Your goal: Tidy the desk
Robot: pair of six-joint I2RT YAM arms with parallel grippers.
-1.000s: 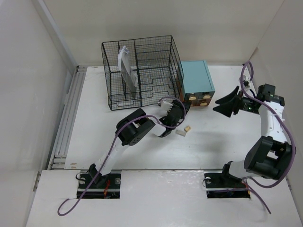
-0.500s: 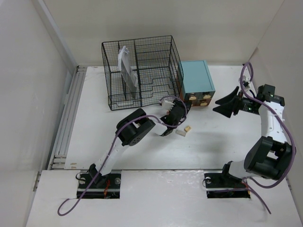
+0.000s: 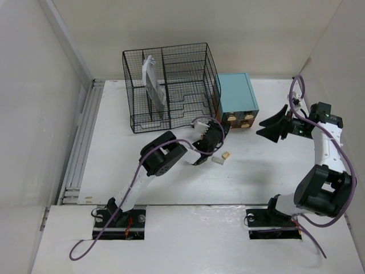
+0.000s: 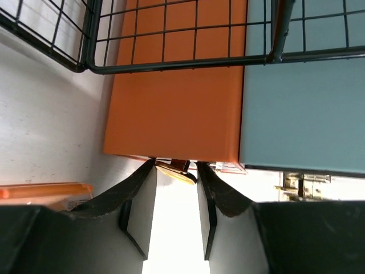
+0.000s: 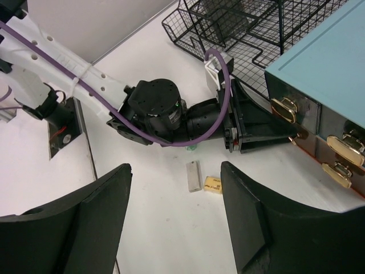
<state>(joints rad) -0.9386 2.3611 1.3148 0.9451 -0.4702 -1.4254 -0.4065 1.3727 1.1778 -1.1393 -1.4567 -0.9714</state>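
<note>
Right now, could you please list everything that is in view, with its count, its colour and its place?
desk: one, white, under everything, with white walls along its edges
wire-mesh rack: one, black, at the far side of the desk, left of centre
papers: one upright bundle, grey-white, in the rack's left part
box with drawers: one, teal, right beside the rack
drawer handles: several, gold, on the box's front
whitish block: one, small, on the desk in front of the box
tan block: one, small, beside the whitish block
left gripper: one, black, jaws on either side of one drawer handle; grip unclear
right gripper: one, black, open, empty, right of the box
</note>
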